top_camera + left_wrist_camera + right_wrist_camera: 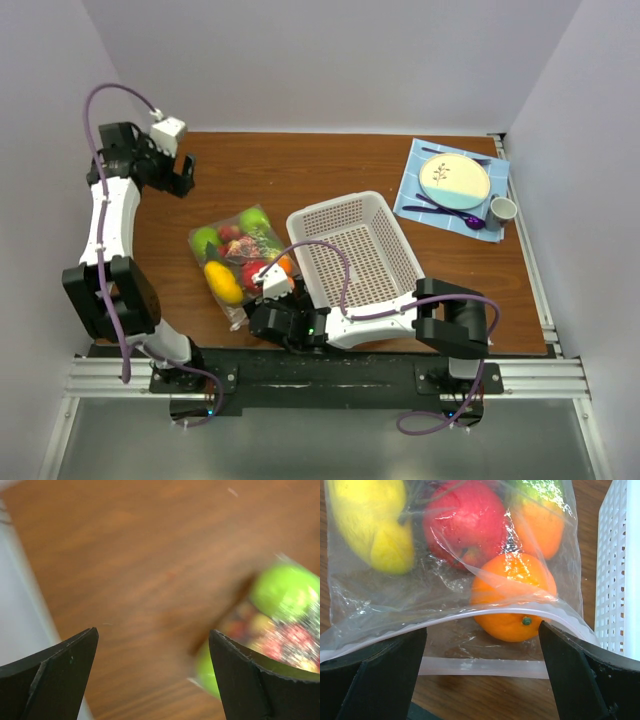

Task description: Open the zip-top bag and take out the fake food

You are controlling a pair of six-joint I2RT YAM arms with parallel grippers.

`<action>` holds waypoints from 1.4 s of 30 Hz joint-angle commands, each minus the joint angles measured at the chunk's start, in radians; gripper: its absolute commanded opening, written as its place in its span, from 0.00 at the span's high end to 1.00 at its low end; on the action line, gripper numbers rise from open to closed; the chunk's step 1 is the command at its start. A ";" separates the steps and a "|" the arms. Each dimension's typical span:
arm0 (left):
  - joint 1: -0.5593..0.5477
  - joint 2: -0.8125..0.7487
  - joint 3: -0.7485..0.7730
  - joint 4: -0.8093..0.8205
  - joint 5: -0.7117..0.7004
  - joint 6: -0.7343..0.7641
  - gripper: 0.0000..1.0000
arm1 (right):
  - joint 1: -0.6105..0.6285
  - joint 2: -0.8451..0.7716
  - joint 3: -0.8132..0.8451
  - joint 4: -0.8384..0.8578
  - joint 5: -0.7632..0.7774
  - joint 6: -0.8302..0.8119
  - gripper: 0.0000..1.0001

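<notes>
The clear, crinkly zip-top bag (238, 262) lies centre-left on the brown wooden table (330, 165), with glossy plastic fake fruit (512, 597) inside. The right gripper (482, 630) stands wide apart astride the bag's zip edge. The left gripper (155, 635), upper left, is spread and empty.

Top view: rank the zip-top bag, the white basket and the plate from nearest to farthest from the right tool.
1. zip-top bag: directly at the right tool, left of centre.
2. white basket: just to the tool's right, mid-table.
3. plate: far right corner of the table.
</notes>
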 commanded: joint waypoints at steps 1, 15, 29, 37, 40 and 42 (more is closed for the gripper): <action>-0.008 -0.029 -0.060 -0.015 0.240 0.094 0.01 | 0.005 -0.003 0.005 -0.027 0.057 0.054 0.01; -0.031 0.023 -0.306 0.203 0.196 0.143 0.00 | 0.001 0.063 0.082 -0.126 0.125 0.110 0.01; -0.033 -0.053 -0.508 0.278 0.153 0.285 0.17 | -0.048 0.132 0.182 -0.228 0.244 0.124 0.01; -0.033 -0.118 -0.639 0.278 0.131 0.372 0.23 | -0.091 0.181 0.216 -0.104 0.172 -0.041 0.01; -0.034 -0.130 -0.659 0.272 0.124 0.398 0.28 | -0.108 0.212 0.236 -0.091 0.131 -0.069 0.01; -0.031 -0.139 -0.667 0.269 0.113 0.404 0.31 | -0.116 0.229 0.245 -0.090 0.108 -0.075 0.01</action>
